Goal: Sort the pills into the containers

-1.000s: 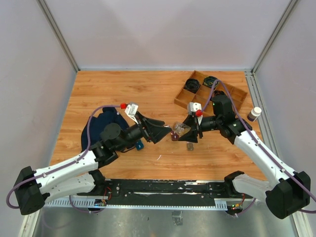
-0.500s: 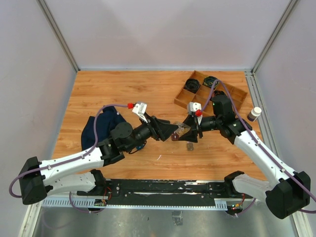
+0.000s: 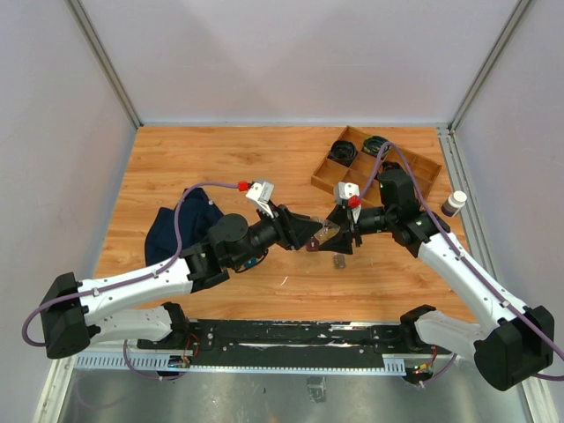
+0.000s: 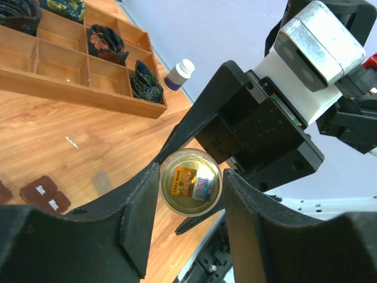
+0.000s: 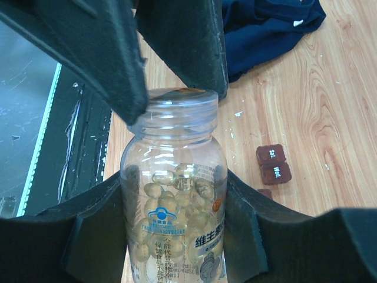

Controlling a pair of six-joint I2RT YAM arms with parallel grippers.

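one clear bottle [image 5: 174, 141], yellow pills [image 5: 177, 203], clamped by right gripper [image 5: 175, 183]; left gripper [image 4: 191, 177] hold unclear.

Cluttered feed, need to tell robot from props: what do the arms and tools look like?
Left arm and right arm match: white shells, black joints, a purple cable along each. Each wrist carries a pale block with a red tip. Left tool and right tool have black, wedge-shaped fingers.

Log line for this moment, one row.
right hand: shut on pill bottle | left hand: fingers straddle its top, grip unclear | containers: on table
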